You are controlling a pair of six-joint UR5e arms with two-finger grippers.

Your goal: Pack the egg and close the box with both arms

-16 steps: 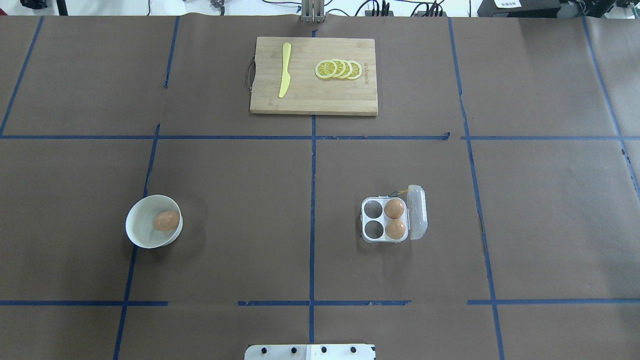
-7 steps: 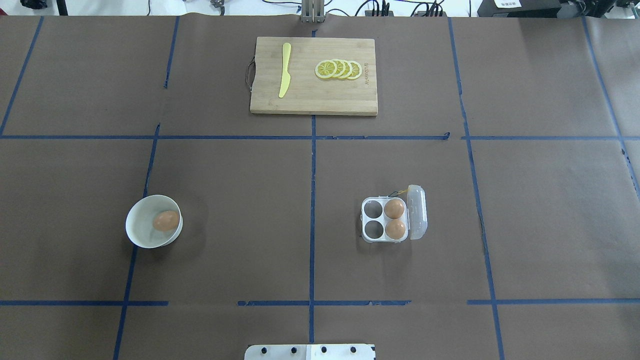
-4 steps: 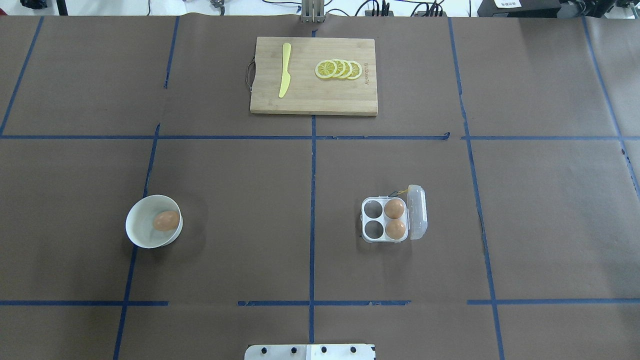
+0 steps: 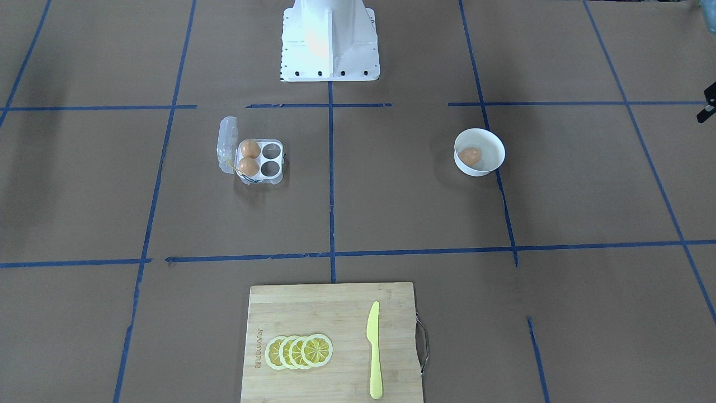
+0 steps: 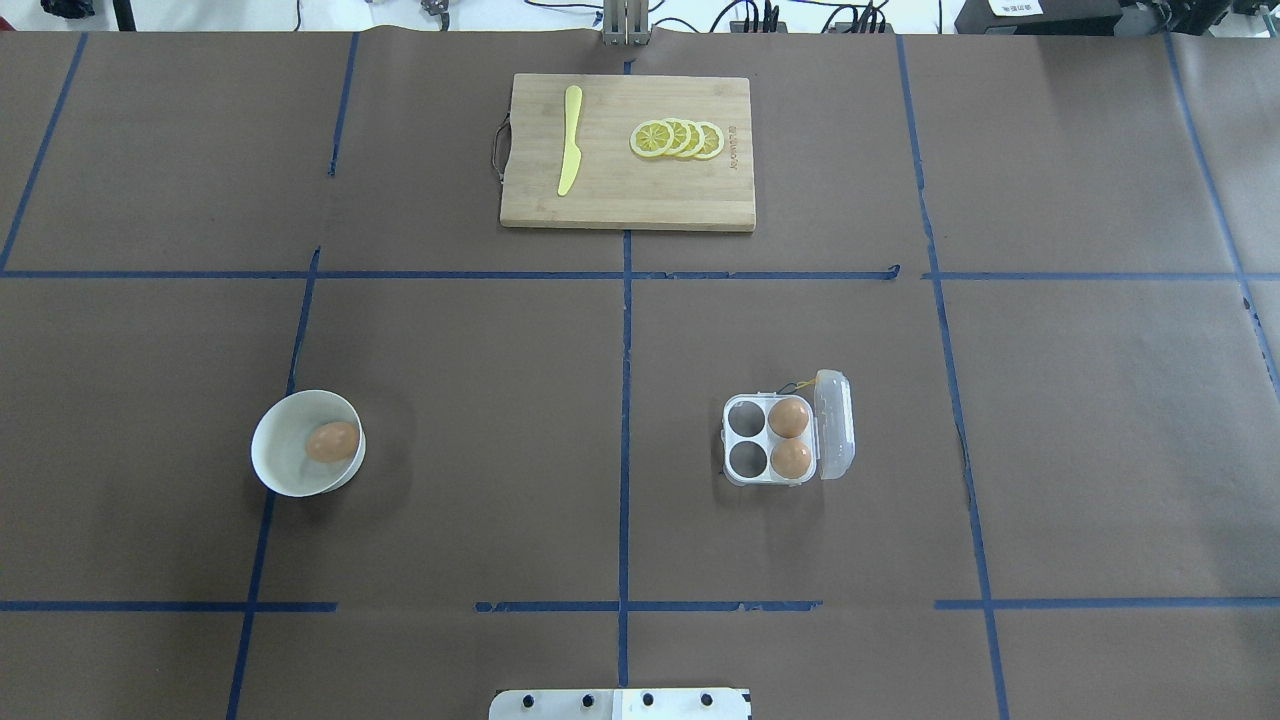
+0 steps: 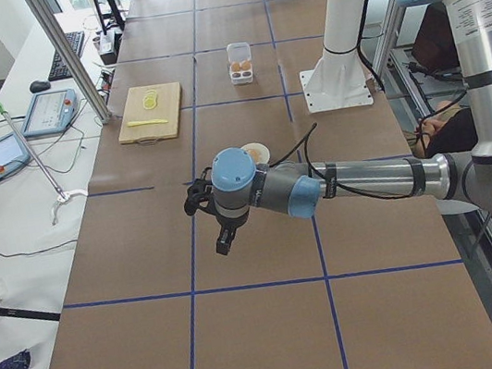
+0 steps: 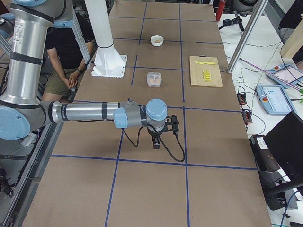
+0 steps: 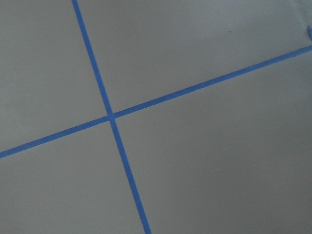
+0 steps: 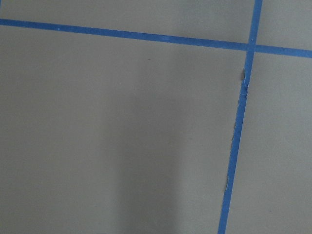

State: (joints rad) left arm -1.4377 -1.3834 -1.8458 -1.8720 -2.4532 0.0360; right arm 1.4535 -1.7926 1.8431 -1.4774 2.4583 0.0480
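My black left pincer [image 6: 225, 241] and black right pincer [image 7: 156, 142] hang above the brown, blue-taped table [image 6: 269, 331] — whether their jaws are apart or together, I cannot tell. The small orange-brown egg [image 5: 332, 441] lies in the round white bowl [image 5: 282, 458], well apart from the clear plastic four-cell box [image 5: 745, 440] — its lid open.

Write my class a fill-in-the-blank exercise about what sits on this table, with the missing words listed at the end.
The egg box has ___ of its four cells filled with eggs.
Its clear lid is ___.
The white bowl holds ___ egg.
The knife on the cutting board is ___ in colour.
Missing words: two, open, one, yellow.
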